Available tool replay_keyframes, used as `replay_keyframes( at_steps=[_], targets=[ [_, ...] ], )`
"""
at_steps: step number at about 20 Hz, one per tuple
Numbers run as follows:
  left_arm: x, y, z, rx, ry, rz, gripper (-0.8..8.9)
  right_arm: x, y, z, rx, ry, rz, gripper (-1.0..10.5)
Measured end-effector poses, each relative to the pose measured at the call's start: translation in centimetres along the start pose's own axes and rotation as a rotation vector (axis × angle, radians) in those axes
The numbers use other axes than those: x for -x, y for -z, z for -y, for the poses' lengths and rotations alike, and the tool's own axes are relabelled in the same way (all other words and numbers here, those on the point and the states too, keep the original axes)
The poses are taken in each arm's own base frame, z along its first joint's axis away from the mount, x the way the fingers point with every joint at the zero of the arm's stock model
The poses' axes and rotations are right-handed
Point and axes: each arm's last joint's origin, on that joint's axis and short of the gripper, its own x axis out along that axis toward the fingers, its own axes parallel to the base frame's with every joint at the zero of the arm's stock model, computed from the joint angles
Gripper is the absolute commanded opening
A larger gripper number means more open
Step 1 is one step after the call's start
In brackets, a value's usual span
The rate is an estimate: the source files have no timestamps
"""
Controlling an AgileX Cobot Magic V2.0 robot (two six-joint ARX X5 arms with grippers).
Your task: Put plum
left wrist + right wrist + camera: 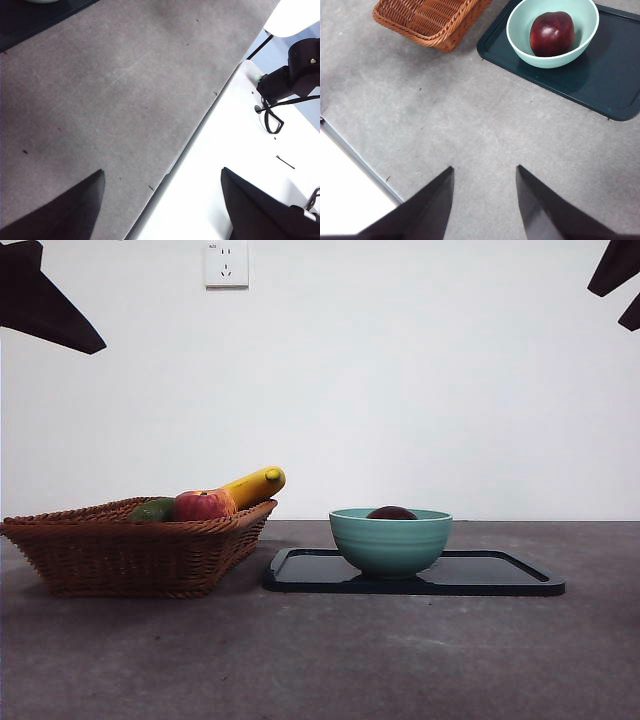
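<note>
Left gripper: jaws wide apart, empty, over the tabletop's edge w/ bare grey matte tabletop under one jaw. Woven brown wicker basket, slanted sides, holds green fruit, red-yellow apple, yellow banana poking over the rim. Just beside it, flat dark rectangular tray w/ raised lip, carrying smooth teal ceramic bowl. Glossy dark maroon plum sits inside bowl, well ahead of right gripper: jaws part open, empty, open grey tabletop between them and tray.

Both grippers have plain matte black fingers, flat, wedge-shaped and tapering to points.
</note>
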Motion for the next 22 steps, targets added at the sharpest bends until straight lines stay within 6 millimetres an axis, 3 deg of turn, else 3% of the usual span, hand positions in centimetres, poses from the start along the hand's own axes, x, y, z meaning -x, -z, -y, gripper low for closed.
replay_keyframes(
  at_steps=[12,18,22],
  targets=[
    [0.0,-0.4,0.0,-0.013,-0.003,0.035,3.73,0.0,0.0,0.0,-0.001,0.000,-0.001,2.0],
    [-0.1,-2.8,0.4,-0.048,-0.082,0.172,3.74,0.0,0.0,0.0,-0.001,0.000,-0.001,2.0],
    [-0.3,-7.0,0.1,-0.053,-0.168,0.195,3.74,0.0,0.0,0.0,-0.001,-0.001,-0.001,2.0]
  ],
)
